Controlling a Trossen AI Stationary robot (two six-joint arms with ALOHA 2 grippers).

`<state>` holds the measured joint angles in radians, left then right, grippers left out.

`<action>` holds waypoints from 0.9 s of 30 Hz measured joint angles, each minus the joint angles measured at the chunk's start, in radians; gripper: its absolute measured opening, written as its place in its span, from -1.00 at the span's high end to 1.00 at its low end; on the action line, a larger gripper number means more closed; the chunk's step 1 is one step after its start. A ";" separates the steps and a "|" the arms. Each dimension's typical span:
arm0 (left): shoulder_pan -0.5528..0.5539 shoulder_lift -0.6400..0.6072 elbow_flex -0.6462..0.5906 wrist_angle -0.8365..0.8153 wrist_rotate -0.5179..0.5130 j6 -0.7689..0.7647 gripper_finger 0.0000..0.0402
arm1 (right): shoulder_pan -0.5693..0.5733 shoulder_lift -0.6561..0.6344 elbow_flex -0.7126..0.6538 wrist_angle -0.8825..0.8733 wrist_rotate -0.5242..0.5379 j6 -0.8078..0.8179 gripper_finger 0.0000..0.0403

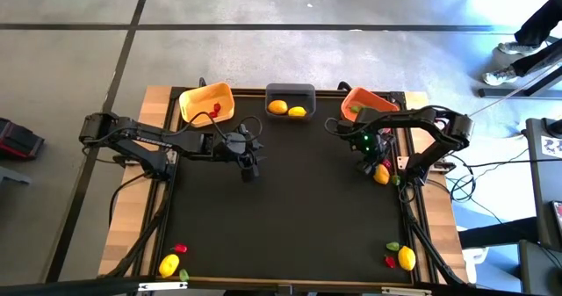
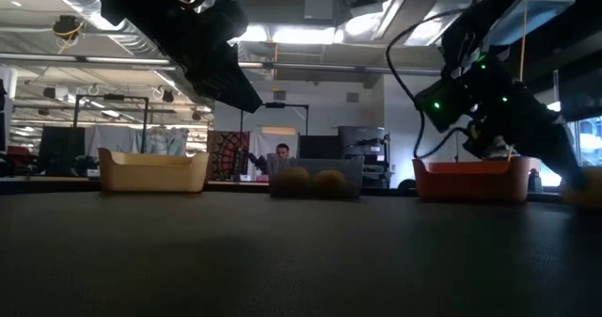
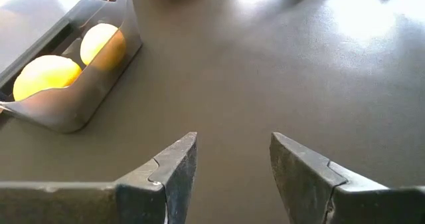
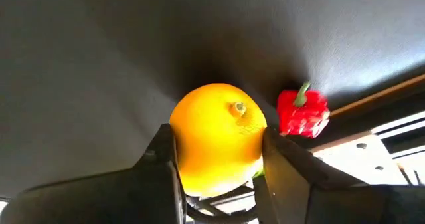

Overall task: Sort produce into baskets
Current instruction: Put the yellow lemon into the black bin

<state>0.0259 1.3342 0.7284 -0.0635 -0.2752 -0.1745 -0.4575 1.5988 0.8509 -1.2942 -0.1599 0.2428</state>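
Note:
My right gripper [image 1: 379, 170] is near the table's right edge, its fingers around a yellow lemon [image 4: 216, 141]. A red pepper piece [image 4: 303, 114] lies on the mat right beside the lemon. My left gripper [image 1: 250, 164] hangs open and empty [image 3: 232, 141] over the mat, below the yellow-orange basket [image 1: 207, 103]. That basket holds a red piece [image 1: 215, 110]. The dark grey basket [image 1: 291, 101] holds two lemons [image 3: 60, 64]. The orange basket [image 1: 364, 103] holds a green piece [image 1: 356, 109]. My right gripper holds the lemon between its two fingers, one on each opposite side [image 4: 180, 151]. The fingers slant down from above. The lemon's nub end faces toward the wrist. I cannot tell whether the lemon rests on the mat or is lifted off it.
At the near left lie a lemon [image 1: 169, 264], a red piece [image 1: 180, 249] and a green piece [image 1: 183, 274]. At the near right lie a lemon [image 1: 407, 258], a red piece [image 1: 390, 262] and a green piece [image 1: 392, 246]. A person's legs [image 1: 527, 41] show beyond the table.

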 joint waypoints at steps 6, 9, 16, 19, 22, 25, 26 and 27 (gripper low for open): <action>0.000 0.000 0.000 0.000 0.000 0.001 0.08 | 0.000 -0.002 0.111 -0.007 0.073 -0.023 0.43; 0.000 0.000 0.000 0.000 0.000 0.020 0.08 | 0.000 -0.002 0.180 -0.004 0.112 -0.042 0.43; 0.000 0.000 0.000 0.000 0.000 0.021 0.08 | 0.000 -0.002 0.353 0.068 0.187 -0.092 0.43; 0.000 0.000 0.000 0.000 0.000 0.020 0.08 | 0.000 -0.002 0.417 0.136 0.188 -0.118 0.43; 0.000 0.000 0.000 0.000 0.000 0.020 0.08 | 0.000 -0.002 0.464 0.213 0.203 -0.147 0.43; 0.000 0.000 0.000 0.000 0.000 0.020 0.08 | -0.001 -0.002 0.489 0.315 0.223 -0.173 0.43; 0.000 0.000 0.000 0.000 0.000 0.020 0.08 | -0.001 -0.002 0.492 0.347 0.230 -0.179 0.43; 0.000 0.000 0.000 0.000 0.000 0.020 0.08 | -0.001 -0.002 0.492 0.381 0.235 -0.191 0.43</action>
<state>0.0261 1.3342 0.7284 -0.0635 -0.2752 -0.1547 -0.4583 1.5963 1.3434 -0.9127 0.0754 0.0519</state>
